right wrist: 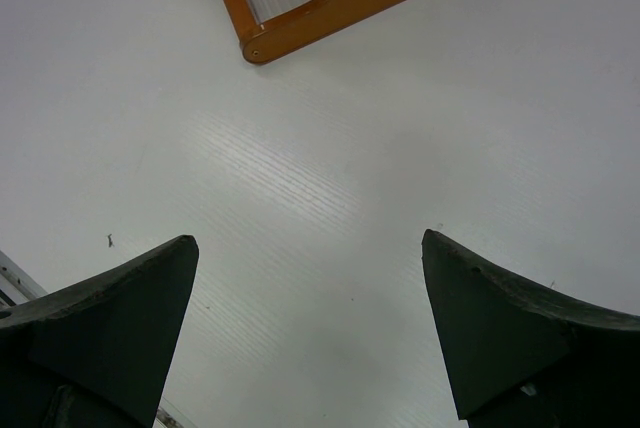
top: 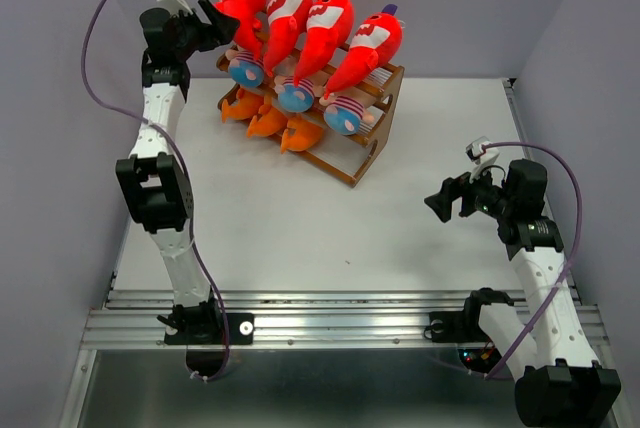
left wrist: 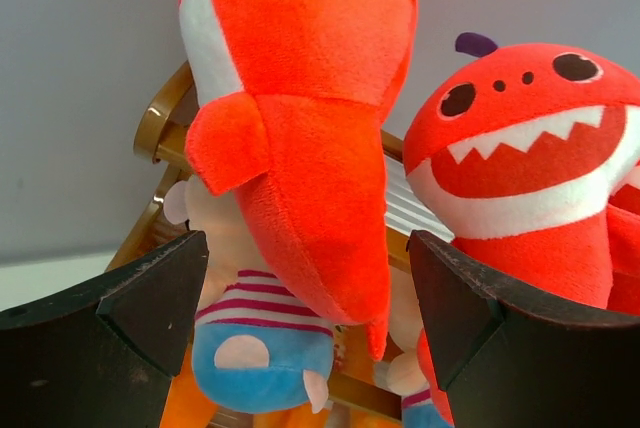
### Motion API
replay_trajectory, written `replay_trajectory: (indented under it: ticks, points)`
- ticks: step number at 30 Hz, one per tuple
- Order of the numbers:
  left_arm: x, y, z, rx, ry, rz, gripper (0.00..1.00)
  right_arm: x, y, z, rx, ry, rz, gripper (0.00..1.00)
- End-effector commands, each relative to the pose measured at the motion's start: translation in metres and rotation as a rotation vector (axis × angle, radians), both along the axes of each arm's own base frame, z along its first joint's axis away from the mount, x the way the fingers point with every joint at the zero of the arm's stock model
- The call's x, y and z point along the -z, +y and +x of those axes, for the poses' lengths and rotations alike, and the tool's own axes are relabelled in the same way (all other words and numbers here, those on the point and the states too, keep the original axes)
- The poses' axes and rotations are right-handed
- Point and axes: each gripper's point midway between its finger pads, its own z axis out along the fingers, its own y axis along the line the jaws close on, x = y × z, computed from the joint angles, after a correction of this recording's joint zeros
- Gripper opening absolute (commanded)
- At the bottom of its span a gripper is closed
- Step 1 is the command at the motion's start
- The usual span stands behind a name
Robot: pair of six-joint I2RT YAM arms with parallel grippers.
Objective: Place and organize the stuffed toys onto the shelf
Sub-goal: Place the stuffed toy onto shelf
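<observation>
The brown wooden shelf (top: 352, 162) stands at the back of the table. Several red toothy sharks (top: 326, 28) lean along its top tier. Three striped-shirt dolls (top: 294, 97) fill the middle tier and three orange fish (top: 268, 121) the bottom. My left gripper (top: 222, 23) is open at the shelf's left end. In the left wrist view the leftmost red shark (left wrist: 300, 128) hangs between and beyond the spread fingers of that gripper (left wrist: 308, 283), with a gap on each side. A doll (left wrist: 262, 343) sits below it. My right gripper (top: 438, 204) is open over bare table, holding nothing.
Grey walls close in the table at the back and on both sides. The shelf's near foot (right wrist: 330, 3) shows at the top of the right wrist view, well beyond the right gripper (right wrist: 310, 288). An aluminium rail (top: 340, 328) runs along the near edge.
</observation>
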Motion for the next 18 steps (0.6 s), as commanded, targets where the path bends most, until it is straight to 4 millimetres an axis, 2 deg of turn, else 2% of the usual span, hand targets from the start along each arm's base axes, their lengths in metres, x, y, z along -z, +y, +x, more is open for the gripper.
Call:
replay_trajectory:
  ticks: [1,7,9,11,13,15,18]
  points:
    - [-0.021,-0.004,0.002,0.023,-0.069,-0.053,0.91,-0.010,-0.002,0.008,-0.003,-0.069,-0.016,0.98]
    - [-0.010,-0.012,0.012,0.058,-0.059,-0.098,0.82,-0.009,-0.003,0.009,-0.001,-0.070,-0.018,0.98]
    - [-0.010,-0.015,0.012,0.081,-0.072,-0.104,0.75,-0.009,-0.003,0.008,-0.001,-0.067,-0.018,0.98]
    - [-0.007,-0.020,0.012,0.111,-0.077,-0.118,0.58,-0.008,-0.005,0.009,0.009,-0.065,-0.018,0.98]
    - [-0.002,-0.023,0.013,0.127,-0.070,-0.128,0.52,-0.008,-0.006,0.009,0.010,-0.065,-0.019,0.98]
    - [-0.003,-0.025,0.013,0.137,-0.079,-0.127,0.39,-0.008,-0.006,0.009,0.010,-0.065,-0.019,0.98]
    - [-0.007,-0.026,0.010,0.151,-0.096,-0.116,0.09,-0.009,-0.006,0.009,0.010,-0.067,-0.019,0.98]
